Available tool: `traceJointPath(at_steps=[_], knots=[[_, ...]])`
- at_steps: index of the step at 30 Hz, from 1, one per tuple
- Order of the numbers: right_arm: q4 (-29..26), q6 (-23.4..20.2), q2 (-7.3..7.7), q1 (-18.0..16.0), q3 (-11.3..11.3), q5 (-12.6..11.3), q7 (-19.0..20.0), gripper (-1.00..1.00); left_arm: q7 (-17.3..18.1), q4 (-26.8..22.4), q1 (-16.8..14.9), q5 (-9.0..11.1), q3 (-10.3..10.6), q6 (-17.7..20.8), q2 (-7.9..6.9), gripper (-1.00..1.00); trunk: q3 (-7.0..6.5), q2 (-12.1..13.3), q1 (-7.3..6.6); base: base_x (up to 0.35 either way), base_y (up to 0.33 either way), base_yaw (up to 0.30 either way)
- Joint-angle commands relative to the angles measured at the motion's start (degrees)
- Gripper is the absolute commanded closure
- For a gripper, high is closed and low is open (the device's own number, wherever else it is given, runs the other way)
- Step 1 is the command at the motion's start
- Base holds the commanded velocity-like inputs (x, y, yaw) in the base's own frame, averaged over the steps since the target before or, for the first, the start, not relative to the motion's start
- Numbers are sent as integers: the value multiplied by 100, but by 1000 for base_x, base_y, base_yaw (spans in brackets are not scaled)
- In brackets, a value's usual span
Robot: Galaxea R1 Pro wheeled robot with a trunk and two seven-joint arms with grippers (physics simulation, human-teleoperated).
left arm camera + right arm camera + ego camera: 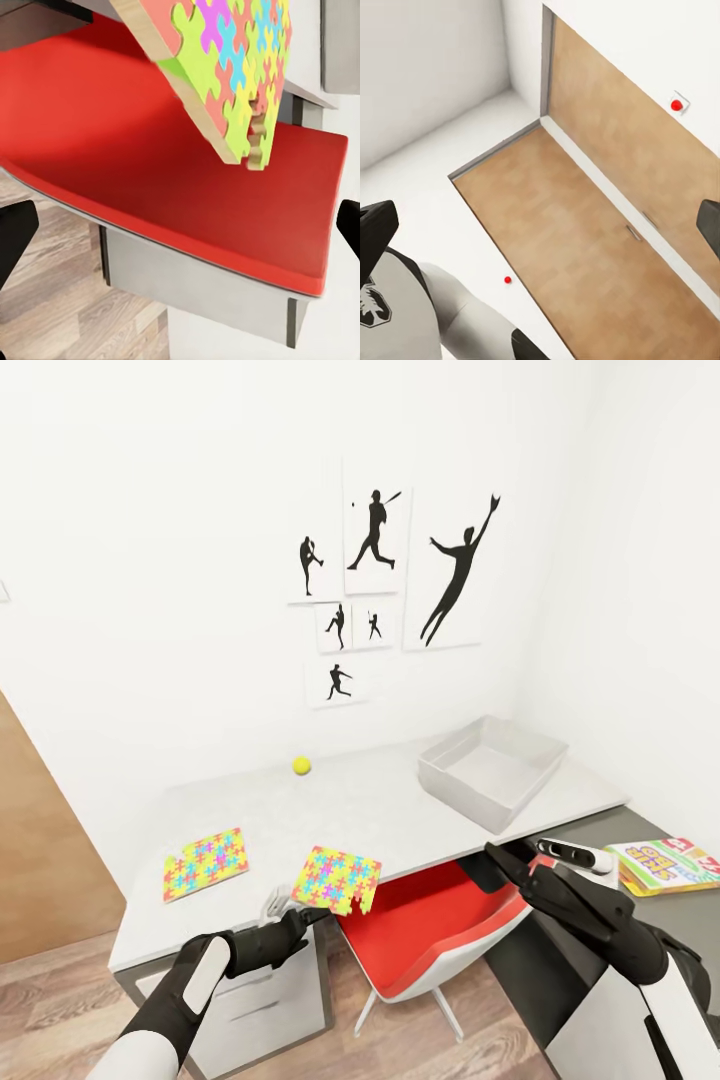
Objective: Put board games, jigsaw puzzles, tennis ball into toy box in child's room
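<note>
White walls with black sports silhouettes back the table (pixel 400 810), where the toy box (pixel 492 770) at right sits empty, ball (pixel 301 765) and one puzzle (pixel 206 863) wait, the left gripper (pixel 285 920) gapes empty near the second puzzle (pixel 336 880), the right gripper (pixel 510 860) gapes empty.

The board game (pixel 672 863) at the head view's right edge is cut off there. The left pincer (pixel 283 908) is partly hidden behind the overhanging jigsaw puzzle (pixel 338 880), so its grip is unclear in that view.
</note>
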State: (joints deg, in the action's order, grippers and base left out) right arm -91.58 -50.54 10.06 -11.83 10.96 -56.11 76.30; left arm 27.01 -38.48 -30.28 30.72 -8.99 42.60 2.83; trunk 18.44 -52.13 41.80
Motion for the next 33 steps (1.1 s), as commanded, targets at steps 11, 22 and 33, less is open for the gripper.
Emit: traceJointPath(at_steps=[11,22,33], knots=[[0,-35,-17,-4,-2,-6,-9,-100,15,-1,-4,-4,57,42,15,-100,97,-207,111,0,0,0],[0,-30,-22,-4,-6,-5,-13,-100,-2,-1,-4,-12,134,38,35,-100,97,-207,111,61,-5,0],[0,-26,-22,-4,-6,4,-23,-100,6,-2,-4,-13,248,38,42,-100,97,-207,111,59,-13,0]])
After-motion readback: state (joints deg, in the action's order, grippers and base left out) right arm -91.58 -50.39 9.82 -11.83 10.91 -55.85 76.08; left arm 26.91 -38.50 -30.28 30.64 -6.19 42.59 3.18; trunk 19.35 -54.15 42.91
